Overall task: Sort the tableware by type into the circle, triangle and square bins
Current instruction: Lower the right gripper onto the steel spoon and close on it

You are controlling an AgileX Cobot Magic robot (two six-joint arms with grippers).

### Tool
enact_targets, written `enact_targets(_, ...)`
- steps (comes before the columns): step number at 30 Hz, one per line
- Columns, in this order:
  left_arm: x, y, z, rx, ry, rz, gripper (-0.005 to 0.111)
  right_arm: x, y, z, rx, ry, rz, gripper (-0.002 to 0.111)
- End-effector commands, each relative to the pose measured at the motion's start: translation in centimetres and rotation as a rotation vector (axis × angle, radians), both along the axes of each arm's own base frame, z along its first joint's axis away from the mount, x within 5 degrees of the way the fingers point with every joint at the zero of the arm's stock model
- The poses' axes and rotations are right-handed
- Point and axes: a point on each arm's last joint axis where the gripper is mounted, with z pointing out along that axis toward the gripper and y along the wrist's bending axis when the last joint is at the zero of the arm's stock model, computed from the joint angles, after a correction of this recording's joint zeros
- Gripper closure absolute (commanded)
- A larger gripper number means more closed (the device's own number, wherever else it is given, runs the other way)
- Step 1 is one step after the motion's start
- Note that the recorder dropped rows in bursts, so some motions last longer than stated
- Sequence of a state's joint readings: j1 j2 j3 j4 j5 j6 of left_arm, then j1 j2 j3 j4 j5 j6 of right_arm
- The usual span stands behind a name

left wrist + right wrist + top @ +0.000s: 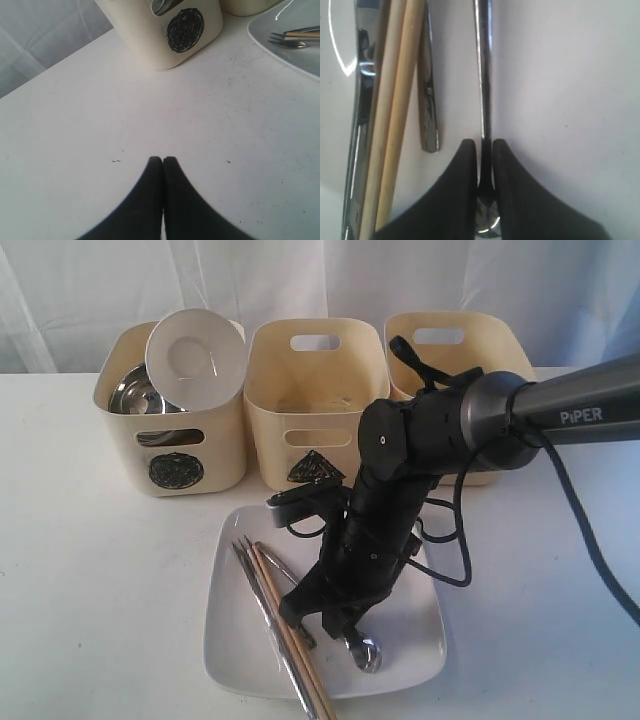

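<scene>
"So, left of the plate [235, 650] first: what is the left gripper [163, 160] doing?"

"Nothing much. Its fingers are pressed together with nothing between them. It hangs over bare table [75, 115], clear of the plate, probably parked there to leave the other arm room."

"And behind the plate?"

"Three bins in a row. The circle bin [120, 455] sits behind the plate's left corner. It holds a steel bowl [135, 395], and a white bowl [195, 355] is tipped up on its rim. I'd guess the steel one leaves it no room to lie flat. The triangle bin [270, 410] is straight behind the plate."

"What's on the plate itself?"

"A fork [250, 575] and chopsticks [280, 610] lie flat and side by side on its left half. Right of them is the spoon [483, 75], and the right gripper [483, 145] is clenched on its handle, close to the bowl end. The handle is thin and lies flat, so the arm comes straight down and the fingers nearly meet."

"And the third bin [500, 350]?"

"It's behind the plate's right corner, partly hidden by the arm. Its mark is covered, so calling it the square one is only my inference."

"Any writing?"

"Only 'PiPER' on the right arm [582, 416], well to the right of the plate. The two bin marks I can see are scribbled shapes, not words."
</scene>
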State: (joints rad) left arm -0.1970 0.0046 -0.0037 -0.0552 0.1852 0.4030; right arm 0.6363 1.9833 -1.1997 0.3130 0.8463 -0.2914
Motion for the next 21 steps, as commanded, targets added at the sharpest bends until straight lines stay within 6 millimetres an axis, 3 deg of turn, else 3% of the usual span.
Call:
enact_targets(1, 0.0, 0.0, -0.1, -0.006, -0.002, -0.003, 0.107, -0.1, -0.4, -1.6, -0.048, -0.001, 0.004, 0.108)
enact_targets(21, 0.0, 0.0, -0.1, -0.006, -0.002, -0.003, 0.107, 0.6, -0.7, 3.4, 0.027, -0.217, -0.024, 0.108)
